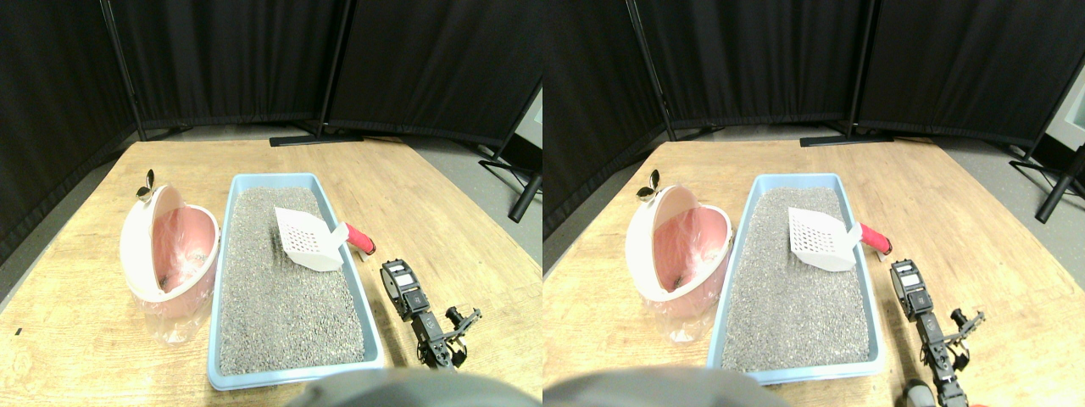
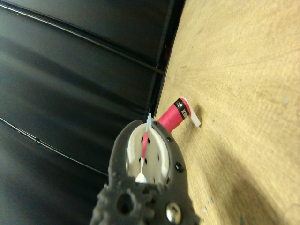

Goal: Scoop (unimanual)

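Right gripper [image 1: 398, 273]: rests low over the wooden table, just right of the litter tray's right rim and short of the scoop's red handle; not touching the handle. Whether its jaws are open or closed cannot be told from either view.
Jaw in wrist view [image 2: 147, 159]: dark frame with pale inner pads, pointed toward the red handle, which stands ahead of it and apart.
Litter tray [image 1: 222, 339]: light blue, rectangular, lying lengthwise away from the robot on the table [image 1: 441, 203], filled with grey litter [image 1: 280, 288].
Scoop [image 1: 307, 239]: white slotted head lying on the litter in the far right part of the tray, tilted; its neck crosses the tray's right rim.
Scoop handle [image 1: 359, 239]: red wrapped, jutting out over the table to the right of the tray.
Pink bin [image 1: 174, 254]: round, pink inside with a white shell and a clear liner, just beside the tray's left rim, opening tipped toward the tray.
Black curtain panels [image 1: 254, 59]: stand behind the table's far edge.
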